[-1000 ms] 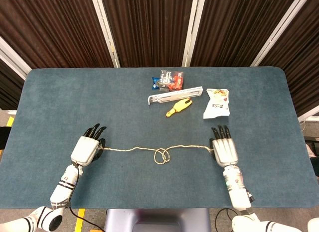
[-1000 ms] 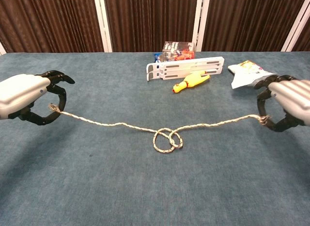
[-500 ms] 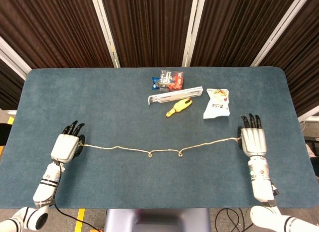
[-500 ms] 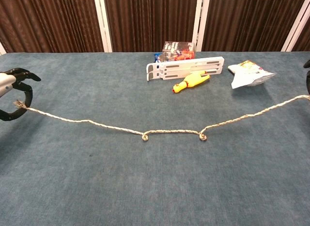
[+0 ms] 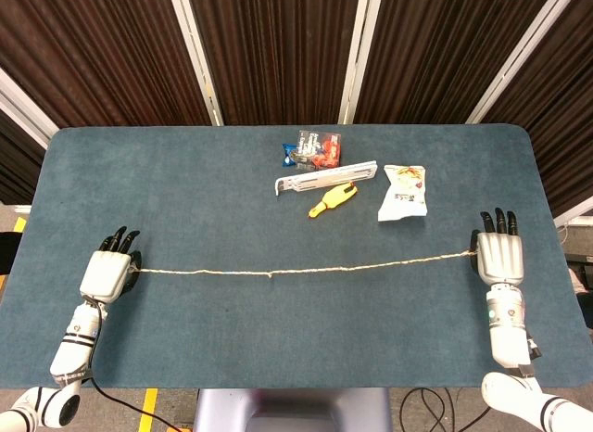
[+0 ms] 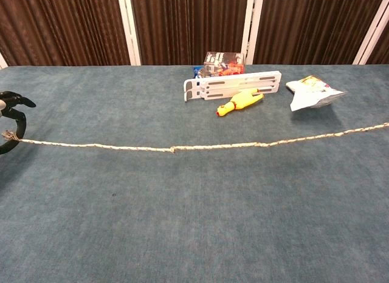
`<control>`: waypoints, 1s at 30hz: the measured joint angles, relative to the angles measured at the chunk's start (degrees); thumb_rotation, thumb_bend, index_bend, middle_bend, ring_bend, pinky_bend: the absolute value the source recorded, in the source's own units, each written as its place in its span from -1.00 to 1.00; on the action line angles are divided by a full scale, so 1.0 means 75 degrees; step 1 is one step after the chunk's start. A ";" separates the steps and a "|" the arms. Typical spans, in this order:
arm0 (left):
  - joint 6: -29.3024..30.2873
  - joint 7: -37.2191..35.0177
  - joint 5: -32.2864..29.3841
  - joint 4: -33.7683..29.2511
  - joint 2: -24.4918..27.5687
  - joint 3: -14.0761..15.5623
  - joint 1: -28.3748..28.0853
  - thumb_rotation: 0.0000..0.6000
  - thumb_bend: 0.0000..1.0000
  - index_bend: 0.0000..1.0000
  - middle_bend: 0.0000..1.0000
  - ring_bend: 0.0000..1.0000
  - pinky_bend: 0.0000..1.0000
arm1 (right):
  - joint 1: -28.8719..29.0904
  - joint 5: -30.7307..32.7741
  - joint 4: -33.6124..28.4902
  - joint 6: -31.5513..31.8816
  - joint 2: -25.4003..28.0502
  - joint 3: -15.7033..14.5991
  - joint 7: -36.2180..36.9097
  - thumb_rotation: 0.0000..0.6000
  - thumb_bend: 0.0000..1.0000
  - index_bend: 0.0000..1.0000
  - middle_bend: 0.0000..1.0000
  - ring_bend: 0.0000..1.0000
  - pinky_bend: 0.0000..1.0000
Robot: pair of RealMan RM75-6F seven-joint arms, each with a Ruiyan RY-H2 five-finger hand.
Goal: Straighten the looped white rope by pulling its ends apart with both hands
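The white rope runs almost straight across the blue table, with no loop, only a tiny kink near its middle. My left hand pinches the rope's left end near the table's left side; only its dark fingertips show at the chest view's left edge. My right hand holds the right end at the table's right side, and it lies outside the chest view, where the rope runs off the right edge.
Behind the rope at the far middle lie a white plastic rack, a yellow toy, a small colourful packet and a white snack bag.
Both hands moved outward, away from each other. The rope's loop opened into two small curls and then pulled out into a nearly straight line.
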 measured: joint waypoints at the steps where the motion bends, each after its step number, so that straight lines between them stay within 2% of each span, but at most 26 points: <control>1: -0.0007 0.0022 -0.0002 0.0006 -0.0014 0.0001 0.0000 1.00 -0.11 0.20 -0.75 -0.99 -0.59 | 0.0004 0.0008 0.0033 -0.0018 -0.0004 -0.0006 0.0035 1.00 0.49 0.71 -0.51 -1.00 -1.00; 30: -0.0541 -0.0128 -0.0056 0.0797 -0.0411 0.0077 -0.0034 1.00 -0.11 0.14 -0.76 -0.99 -0.59 | 0.0114 0.0275 0.1056 -0.0435 -0.0400 -0.0220 0.0218 1.00 0.49 0.71 -0.51 -1.00 -1.00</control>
